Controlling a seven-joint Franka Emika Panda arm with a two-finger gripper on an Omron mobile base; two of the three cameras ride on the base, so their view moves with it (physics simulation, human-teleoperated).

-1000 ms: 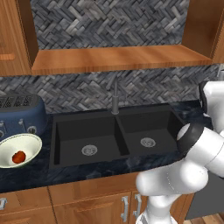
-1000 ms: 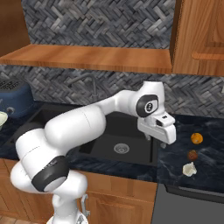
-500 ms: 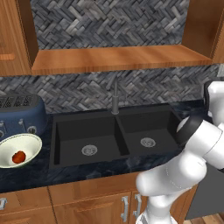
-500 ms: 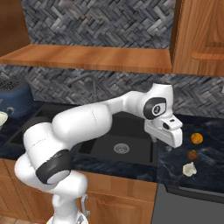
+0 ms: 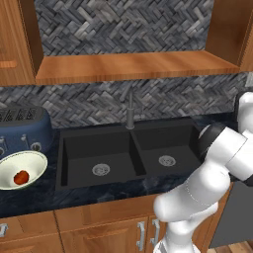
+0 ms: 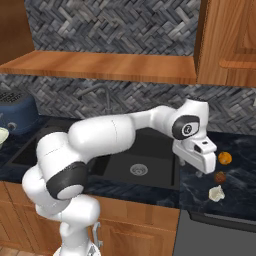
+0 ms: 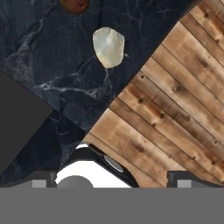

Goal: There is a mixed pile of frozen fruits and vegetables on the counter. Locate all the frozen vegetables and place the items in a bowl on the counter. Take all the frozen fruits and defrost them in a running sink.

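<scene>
Sink (image 6: pixel 135 167) taken as landmark. Nearest the base, right of the sink, the pincer (image 6: pixel 204 162) hangs above the counter (image 6: pixel 235 190) with its jaws spread wide and nothing between them; its two dark tips (image 7: pixel 43 178) stand far apart at the bottom of the hand view. Just below and right of it, near the counter's front edge, lies the pale bulb (image 6: pixel 216 193), free on the stone; the hand view shows the same bulb (image 7: pixel 108 46) close to the edge where the dark stone meets a wooden floor (image 7: pixel 175 109). Just behind the bulb, right of the sink, sits a dark brown-red round piece (image 6: pixel 220 176), apart from the bulb; the hand view catches only its lower edge, kind not clear. Further back again, a bright orange fruit (image 6: pixel 225 158) rests on the counter, near the brown piece but not touching. On the far side of the sink, to its left, the bowl (image 5: pixel 29 160) stands at the counter front with the red ball (image 5: pixel 21 177) inside it. Behind the bowl, a blue toaster (image 5: pixel 22 131). Faucet (image 5: pixel 130 111) upright at the sink's back rim, centred between the basins; both basins look dry.
</scene>
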